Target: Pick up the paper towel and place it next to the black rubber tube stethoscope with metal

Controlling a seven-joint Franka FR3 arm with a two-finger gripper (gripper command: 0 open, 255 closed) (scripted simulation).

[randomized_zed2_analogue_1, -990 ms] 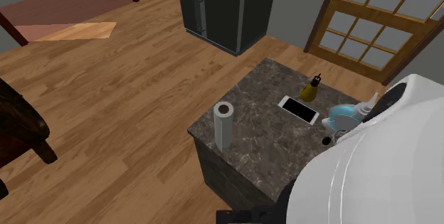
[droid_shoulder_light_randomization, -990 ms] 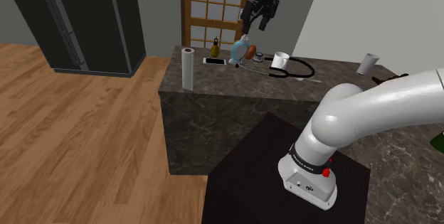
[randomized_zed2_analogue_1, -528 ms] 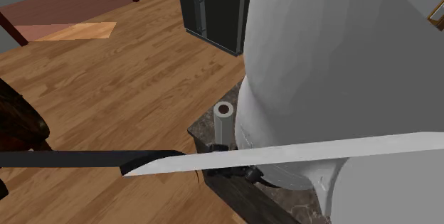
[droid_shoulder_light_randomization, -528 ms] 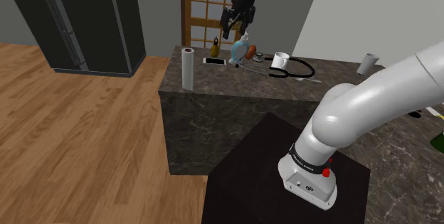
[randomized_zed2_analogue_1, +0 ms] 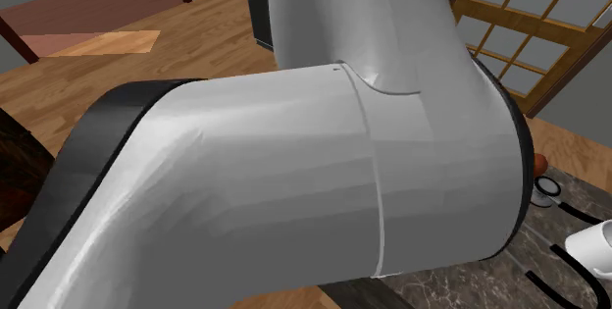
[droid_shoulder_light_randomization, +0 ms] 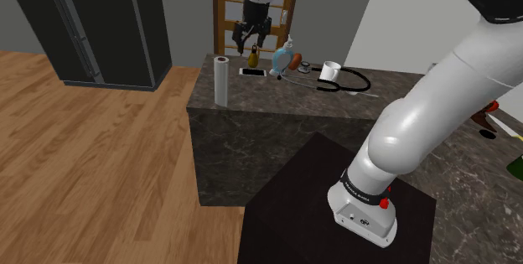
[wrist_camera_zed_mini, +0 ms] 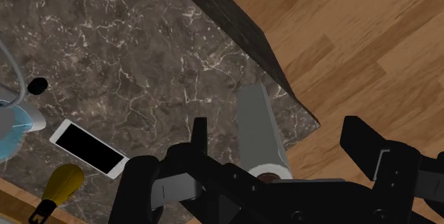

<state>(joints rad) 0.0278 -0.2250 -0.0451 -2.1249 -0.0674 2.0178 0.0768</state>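
Observation:
The paper towel (droid_shoulder_light_randomization: 222,80) is a white roll standing upright at the corner of the dark marble counter (droid_shoulder_light_randomization: 277,96) nearest the shoulder view's left. The black-tubed stethoscope (droid_shoulder_light_randomization: 348,82) lies toward the counter's right, by a white mug (droid_shoulder_light_randomization: 330,70). My gripper (droid_shoulder_light_randomization: 250,36) hangs open above the counter, higher than the roll and apart from it. Seen from the wrist, the roll (wrist_camera_zed_mini: 260,134) lies below and between the spread fingers of the gripper (wrist_camera_zed_mini: 281,141). Nothing is held.
A white phone (droid_shoulder_light_randomization: 253,72), a yellow bottle (droid_shoulder_light_randomization: 254,55) and a blue object (droid_shoulder_light_randomization: 281,59) stand between the roll and the stethoscope. The phone (wrist_camera_zed_mini: 89,147) and bottle (wrist_camera_zed_mini: 60,187) lie beside the gripper. My arm (randomized_zed2_analogue_1: 314,189) blocks most of the second exterior view. Wood floor (droid_shoulder_light_randomization: 92,162) lies beyond the counter's edge.
The gripper has travelled toward the shoulder view's left, nearer the roll. The arm has swung across the second exterior camera.

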